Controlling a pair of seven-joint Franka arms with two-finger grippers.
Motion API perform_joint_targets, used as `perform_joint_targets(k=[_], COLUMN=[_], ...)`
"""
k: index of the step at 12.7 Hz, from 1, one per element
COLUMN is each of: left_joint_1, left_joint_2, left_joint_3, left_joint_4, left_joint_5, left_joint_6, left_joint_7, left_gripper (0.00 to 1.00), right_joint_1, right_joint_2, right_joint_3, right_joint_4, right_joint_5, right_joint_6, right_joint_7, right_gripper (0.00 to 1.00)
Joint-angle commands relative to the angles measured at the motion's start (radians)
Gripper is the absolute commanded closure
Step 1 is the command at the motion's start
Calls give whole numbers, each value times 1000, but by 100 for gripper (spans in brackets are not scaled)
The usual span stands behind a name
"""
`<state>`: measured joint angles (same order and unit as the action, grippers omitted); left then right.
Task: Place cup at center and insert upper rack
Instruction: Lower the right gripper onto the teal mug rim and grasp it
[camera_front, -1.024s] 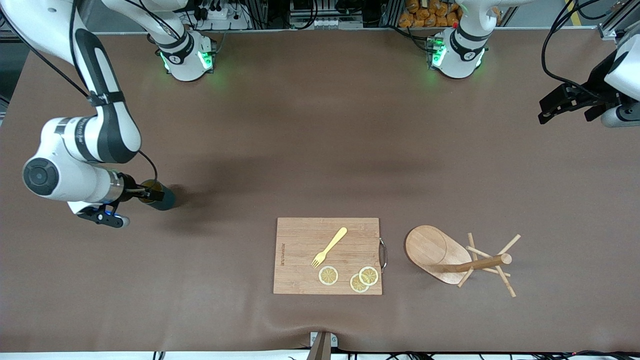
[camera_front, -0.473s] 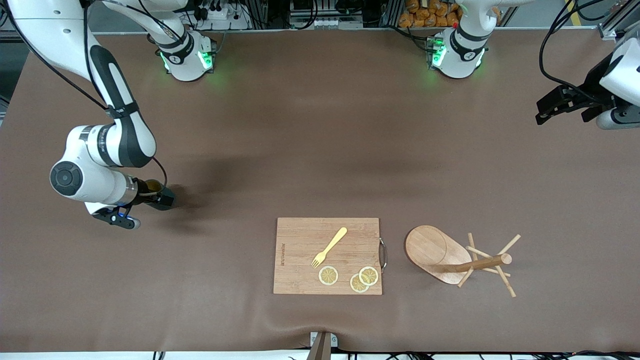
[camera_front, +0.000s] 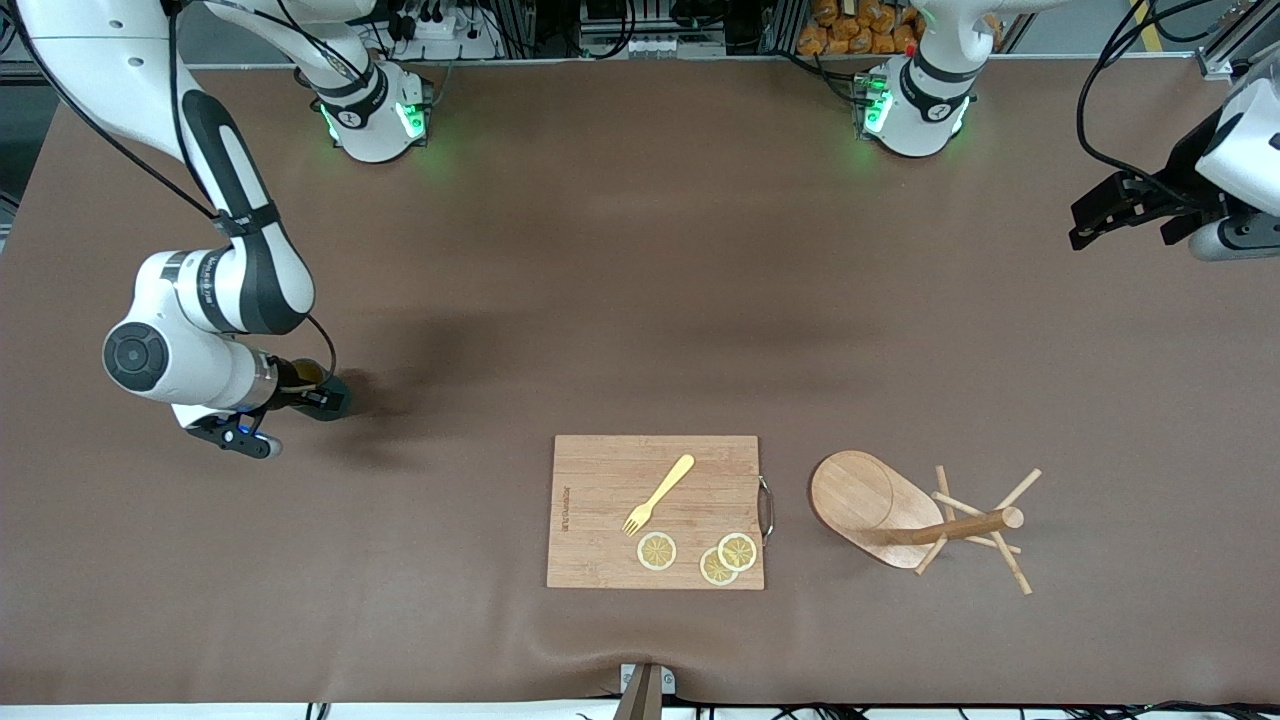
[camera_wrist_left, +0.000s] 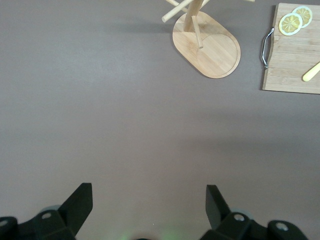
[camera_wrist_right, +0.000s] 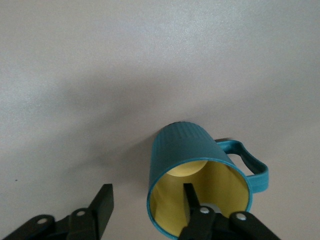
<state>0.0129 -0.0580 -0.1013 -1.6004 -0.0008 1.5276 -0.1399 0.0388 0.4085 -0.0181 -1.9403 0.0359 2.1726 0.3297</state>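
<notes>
1. Upper rack (camera_front: 915, 515): light, stiff wood, standing upright on the table (camera_front: 640, 280), well apart from both jaws; grip its post.
2. Cup (camera_wrist_right: 197, 177): probably rigid, glazed, slippery; right gripper (camera_wrist_right: 145, 212) straddles its rim wall, jaws not yet clenched.
3. Left gripper (camera_wrist_left: 149, 200) waits over bare table, jaws released.

The middle of the table (camera_front: 640, 300) is bare brown mat, so you can pass a gripper there. Nearer the front camera, the cutting board (camera_front: 600, 480) with its fork (camera_front: 658, 494) and lemon slices (camera_front: 700, 555) is in your way. Just beside it, toward the left arm's end, the upper rack (camera_front: 860, 500) stands upright with its pegs sticking out.
</notes>
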Motion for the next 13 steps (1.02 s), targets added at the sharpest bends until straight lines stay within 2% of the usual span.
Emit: perform_joint_targets(k=[1,6,13], left_joint_1=[-1,-1,-2], left_joint_2=[0,0,1], left_joint_3=[0,0,0], left_joint_4=[5,5,4], left_joint_5=[-16,-16,-16], left_joint_6=[-12,-12,-12], left_joint_7=[14,14,14], left_gripper=[0,0,0], right_joint_1=[0,-7,-8], right_joint_2=[1,12,13], right_joint_3=[4,4,4], right_joint_4=[-8,-8,-9], right_joint_5=[7,7,7], right_joint_6=[24,36,50], right_joint_7=[20,18,18], right_gripper=[42,42,86])
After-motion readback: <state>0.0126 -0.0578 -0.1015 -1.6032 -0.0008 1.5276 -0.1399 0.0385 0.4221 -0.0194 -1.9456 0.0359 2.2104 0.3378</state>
